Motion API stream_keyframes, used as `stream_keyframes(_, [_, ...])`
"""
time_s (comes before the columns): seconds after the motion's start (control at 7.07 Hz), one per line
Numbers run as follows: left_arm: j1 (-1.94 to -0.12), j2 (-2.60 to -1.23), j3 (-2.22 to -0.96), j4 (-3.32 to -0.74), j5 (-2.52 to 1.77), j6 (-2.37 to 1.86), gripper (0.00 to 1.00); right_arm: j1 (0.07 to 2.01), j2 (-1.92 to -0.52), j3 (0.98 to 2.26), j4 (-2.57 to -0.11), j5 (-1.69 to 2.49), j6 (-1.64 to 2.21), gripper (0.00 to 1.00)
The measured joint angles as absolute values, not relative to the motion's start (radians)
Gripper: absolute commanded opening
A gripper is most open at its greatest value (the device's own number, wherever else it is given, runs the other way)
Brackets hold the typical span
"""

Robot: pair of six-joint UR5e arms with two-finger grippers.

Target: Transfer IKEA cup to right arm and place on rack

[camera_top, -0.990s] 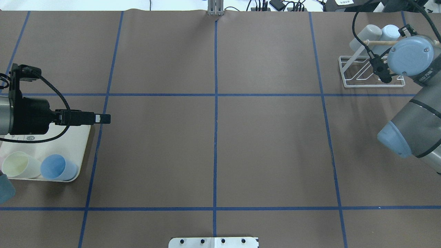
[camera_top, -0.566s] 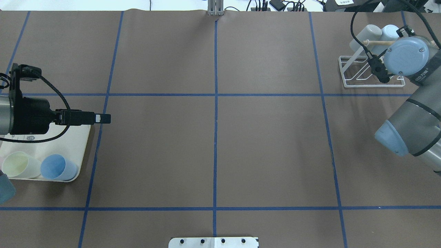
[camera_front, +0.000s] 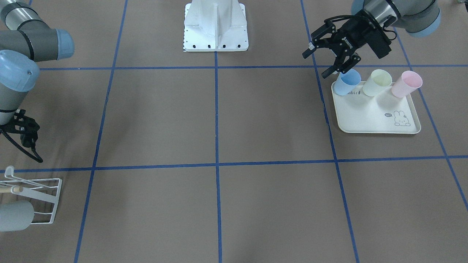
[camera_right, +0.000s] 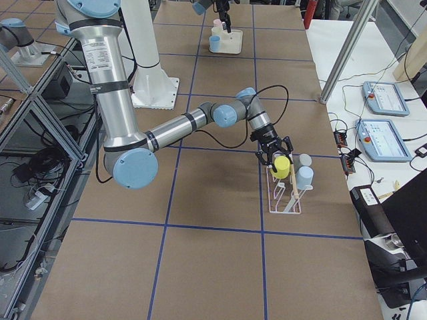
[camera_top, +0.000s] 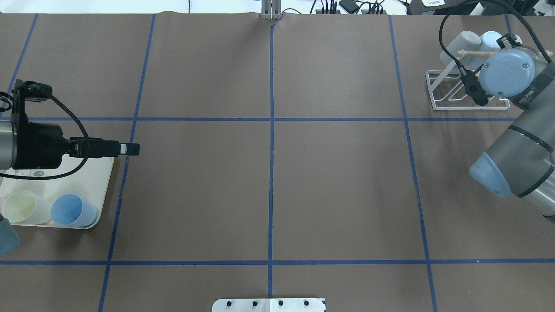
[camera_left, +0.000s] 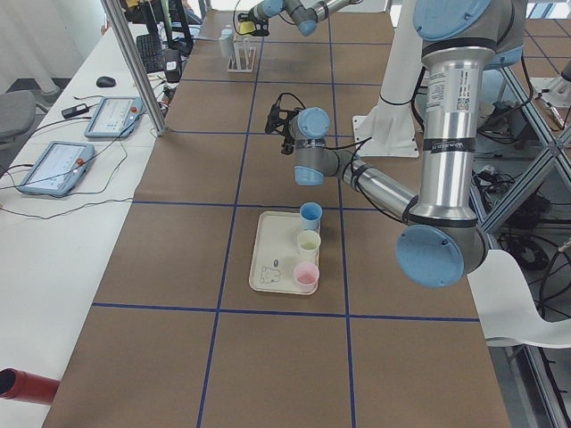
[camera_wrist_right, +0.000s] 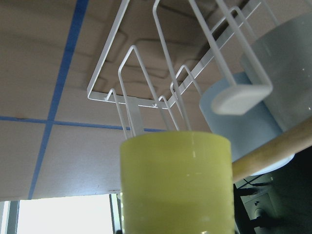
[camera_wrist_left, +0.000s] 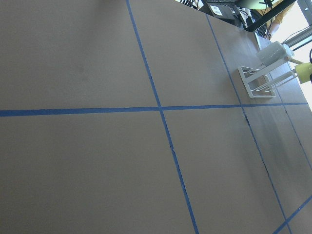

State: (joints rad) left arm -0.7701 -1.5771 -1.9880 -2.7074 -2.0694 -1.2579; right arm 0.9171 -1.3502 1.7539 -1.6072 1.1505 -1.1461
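Observation:
A yellow IKEA cup fills the lower middle of the right wrist view, held in the air just above the prongs of the white wire rack. In the exterior right view the right gripper sits on top of this cup over the rack, so it is shut on the cup; its fingers are visible around the cup. The left gripper is open and holds nothing, hovering beside the blue cup at the tray's corner.
A cream rabbit tray carries blue, pale yellow and pink cups. A grey cup and a light-blue cup hang on the rack. The white robot base stands at the table's edge.
The right arm's wrist has moved slightly down over the rack. The left arm has not moved.

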Motion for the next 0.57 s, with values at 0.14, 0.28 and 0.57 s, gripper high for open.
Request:
stream_keyframes(0.14, [-0.77, -1.577, -1.988, -2.707, -2.069, -1.258, 1.0, 0.917, -1.35, 1.754, -1.607, 1.149, -1.146, 0.9])
stream_keyframes(0.28, [-0.77, -1.577, -1.987, -2.707, -2.069, -1.258, 1.0, 0.917, -1.348, 1.753, -1.606, 1.148, -1.145, 0.96])
stream_keyframes(0.57, [-0.769, -1.577, -1.987, -2.707, -2.069, -1.258, 1.0, 0.917, -1.342, 1.753, -1.606, 1.147, -1.142, 0.97])
